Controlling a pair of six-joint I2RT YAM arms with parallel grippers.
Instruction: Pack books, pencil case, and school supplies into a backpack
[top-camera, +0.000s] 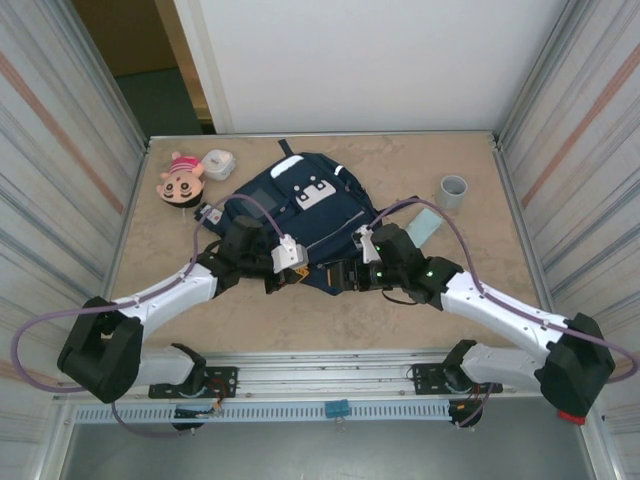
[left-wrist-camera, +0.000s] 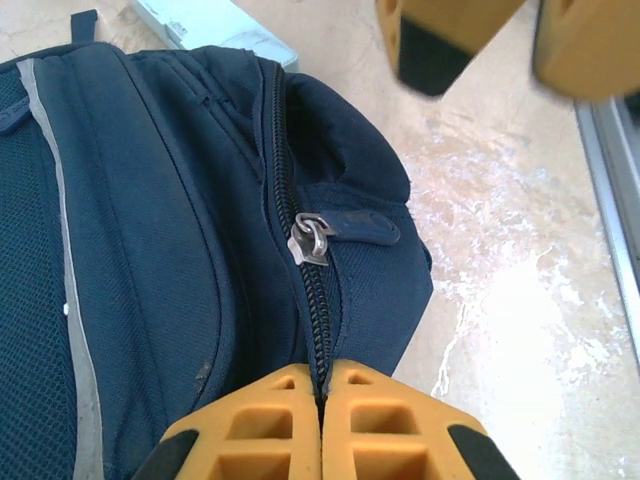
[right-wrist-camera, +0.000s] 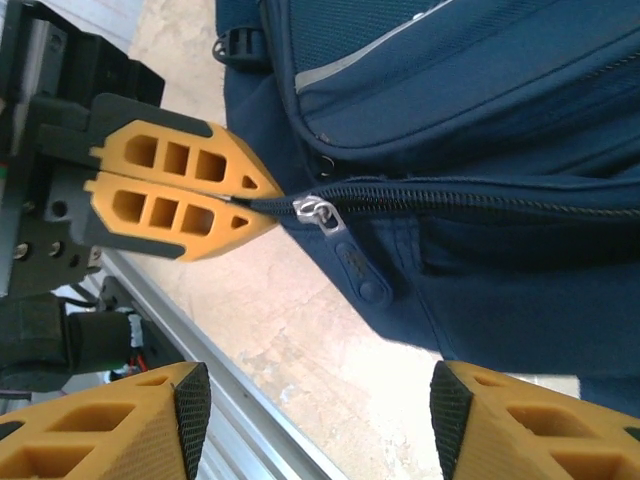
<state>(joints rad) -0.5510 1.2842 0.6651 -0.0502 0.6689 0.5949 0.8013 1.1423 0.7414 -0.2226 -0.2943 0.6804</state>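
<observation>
Right wrist view: left fingers (right-wrist-camera: 170, 160) pinch the backpack (right-wrist-camera: 480, 110) at its zipper (right-wrist-camera: 450, 197); right fingers (right-wrist-camera: 100, 430) apart, empty

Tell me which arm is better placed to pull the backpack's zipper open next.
Right, probably: the right gripper, open, faces the zipper pull, while the left gripper is shut, pinching the backpack at the zipper's end.
</observation>
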